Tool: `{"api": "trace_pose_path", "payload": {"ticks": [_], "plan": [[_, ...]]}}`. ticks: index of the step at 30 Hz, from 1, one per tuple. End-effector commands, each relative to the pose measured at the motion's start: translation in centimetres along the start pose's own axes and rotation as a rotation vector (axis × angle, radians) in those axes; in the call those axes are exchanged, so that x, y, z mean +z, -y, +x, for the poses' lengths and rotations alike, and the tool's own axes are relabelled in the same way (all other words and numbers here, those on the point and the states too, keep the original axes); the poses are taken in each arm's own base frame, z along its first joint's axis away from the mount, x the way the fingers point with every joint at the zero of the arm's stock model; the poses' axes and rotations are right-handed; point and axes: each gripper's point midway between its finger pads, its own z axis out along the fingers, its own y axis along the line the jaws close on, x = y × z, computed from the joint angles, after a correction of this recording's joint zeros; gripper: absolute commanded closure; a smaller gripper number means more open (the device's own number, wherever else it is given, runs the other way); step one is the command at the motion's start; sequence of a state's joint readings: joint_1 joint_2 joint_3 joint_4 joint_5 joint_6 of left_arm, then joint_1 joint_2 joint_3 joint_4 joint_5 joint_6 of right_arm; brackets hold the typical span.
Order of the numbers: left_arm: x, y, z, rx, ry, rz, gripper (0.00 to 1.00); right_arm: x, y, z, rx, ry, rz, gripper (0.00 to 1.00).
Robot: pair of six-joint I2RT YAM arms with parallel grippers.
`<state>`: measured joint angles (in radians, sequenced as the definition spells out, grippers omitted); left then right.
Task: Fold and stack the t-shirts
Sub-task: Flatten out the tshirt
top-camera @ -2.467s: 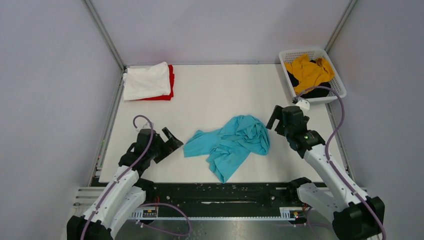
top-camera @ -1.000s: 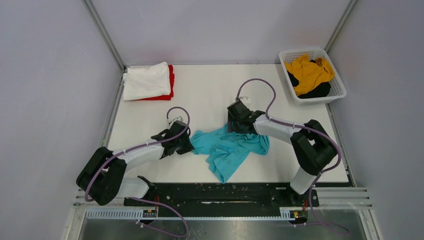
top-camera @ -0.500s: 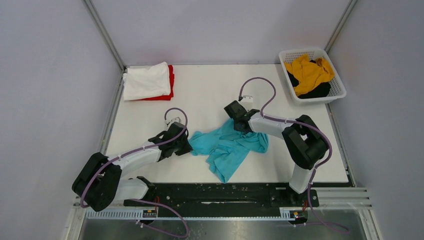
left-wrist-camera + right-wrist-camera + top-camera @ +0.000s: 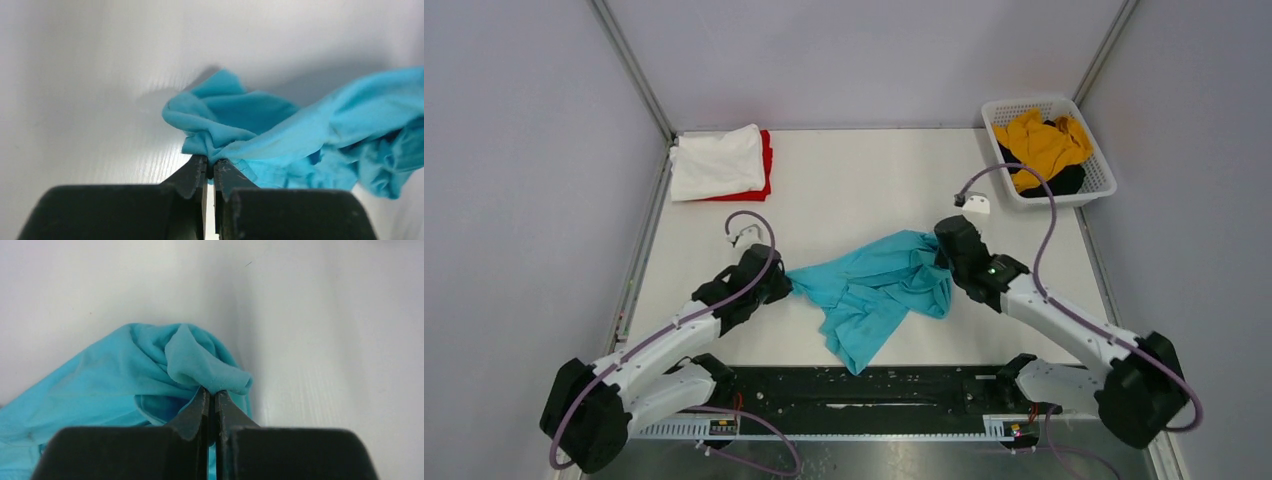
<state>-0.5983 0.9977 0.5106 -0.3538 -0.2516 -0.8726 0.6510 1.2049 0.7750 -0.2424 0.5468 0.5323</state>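
A crumpled turquoise t-shirt [image 4: 874,290] is held between both grippers over the middle of the table. My left gripper [image 4: 782,283] is shut on its left end; the wrist view shows the cloth [image 4: 280,135] bunched at the tips of the left gripper [image 4: 210,162]. My right gripper [image 4: 942,248] is shut on the shirt's upper right edge, with a fold of cloth [image 4: 200,365] pinched at the right gripper [image 4: 212,392]. A white t-shirt [image 4: 717,160] lies folded on a red one [image 4: 767,163] at the back left. A mustard-yellow shirt [image 4: 1039,142] and a black one [image 4: 1059,182] fill the basket.
The white lattice basket [image 4: 1101,170] stands at the back right corner. A metal frame rail [image 4: 646,250] borders the table's left side. Grey walls enclose the table on three sides.
The right gripper has shut on the shirt's upper right edge and pulled right. The left arm has drawn back left with its end. The shirt is now held between them.
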Motion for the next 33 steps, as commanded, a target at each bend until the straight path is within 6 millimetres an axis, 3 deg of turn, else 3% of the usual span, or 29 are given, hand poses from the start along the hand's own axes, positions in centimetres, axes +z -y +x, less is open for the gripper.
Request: {"api": "trace_pose_path", "payload": {"ticks": [1, 9, 15, 20, 27, 33], "plan": [[-3.0, 1.5, -6.6, -0.038, 0.239, 0.010, 1.00, -2.2, 1.3, -2.6, 0.000, 0.134, -0.088, 1.00], [-9.2, 3.6, -14.7, -0.126, 0.543, 0.074, 1.00, -7.3, 0.8, -8.5, -0.001, 0.396, -0.281, 1.00], [-13.5, 5.2, -19.7, -0.156, 0.742, 0.136, 1.00, -9.5, -0.7, -13.3, -0.038, 0.545, -0.358, 1.00], [-18.1, 7.3, -23.8, -0.149, 0.878, 0.204, 1.00, -12.8, -2.1, -17.8, -0.067, 0.645, -0.438, 1.00], [-24.4, 7.9, -26.1, -0.152, 0.980, 0.298, 1.00, -18.5, -2.2, -20.6, -0.043, 0.728, -0.541, 1.00], [-30.8, 6.2, -25.4, -0.186, 1.006, 0.419, 1.00, -25.0, -1.3, -20.0, -0.005, 0.749, -0.696, 1.00]]}}
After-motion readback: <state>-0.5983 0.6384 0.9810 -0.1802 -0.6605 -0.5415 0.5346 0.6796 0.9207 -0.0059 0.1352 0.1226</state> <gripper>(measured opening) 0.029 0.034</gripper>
